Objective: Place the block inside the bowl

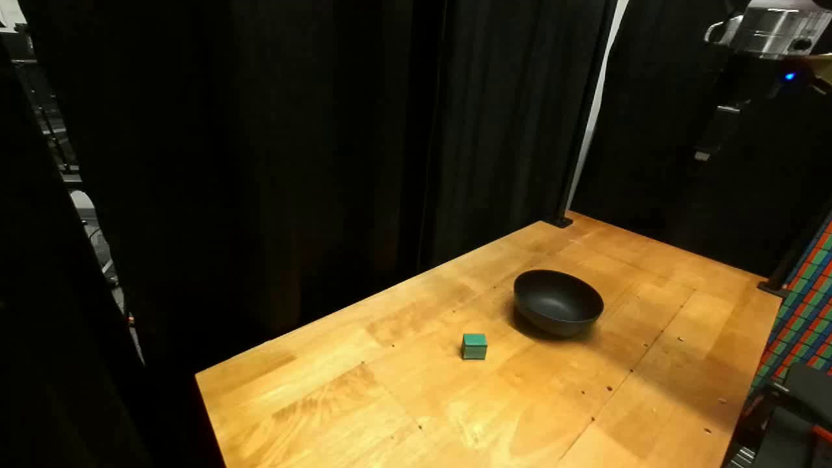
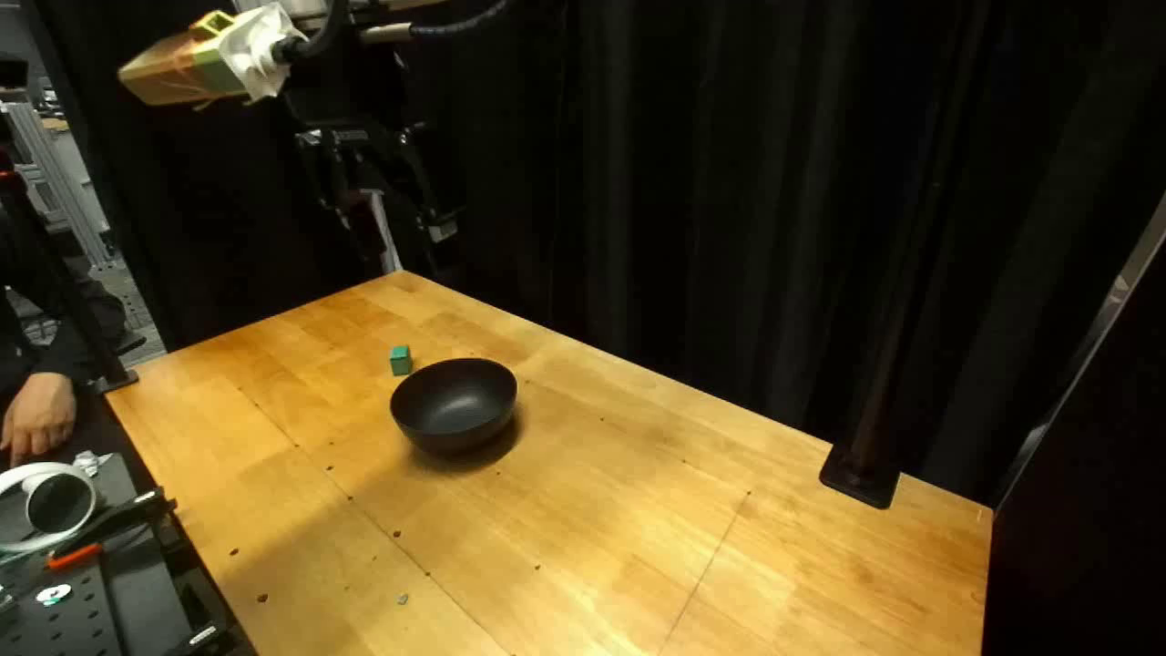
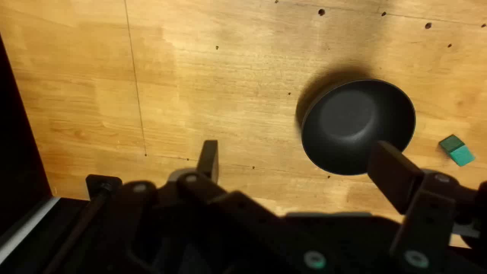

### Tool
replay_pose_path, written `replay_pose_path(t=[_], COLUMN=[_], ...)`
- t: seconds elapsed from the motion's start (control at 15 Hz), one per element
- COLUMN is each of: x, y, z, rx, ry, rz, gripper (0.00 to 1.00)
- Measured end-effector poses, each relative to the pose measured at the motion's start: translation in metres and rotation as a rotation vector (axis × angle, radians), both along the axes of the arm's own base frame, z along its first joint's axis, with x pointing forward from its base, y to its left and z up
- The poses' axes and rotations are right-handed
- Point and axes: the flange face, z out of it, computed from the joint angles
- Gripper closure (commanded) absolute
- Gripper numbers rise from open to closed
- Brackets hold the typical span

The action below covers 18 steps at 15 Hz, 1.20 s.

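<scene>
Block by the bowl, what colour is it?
The block is green, seen best in the wrist view.

Warm light brightens the worktop (image 1: 325, 396); the curtains (image 1: 292, 162) sink to near-black, a soft shadow flanks the bowl (image 3: 350, 114), and the pincer (image 3: 295, 158) looks dim and blurred in the wrist view.
</scene>
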Motion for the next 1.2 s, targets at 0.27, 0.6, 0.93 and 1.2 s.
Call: replay_pose_path(t=[0.27, 0.6, 0.93, 1.2], x=[0.002, 0.008, 0.013, 0.022], y=[0.002, 0.092, 0.205, 0.259], z=[0.001, -0.041, -0.105, -0.159], rx=[-0.002, 0.013, 0.033, 0.071], ry=[-0.027, -0.06, -0.025, -0.045], rz=[-0.014, 0.103, 0.199, 0.217], gripper=[0.0, 0.0, 0.0, 0.0])
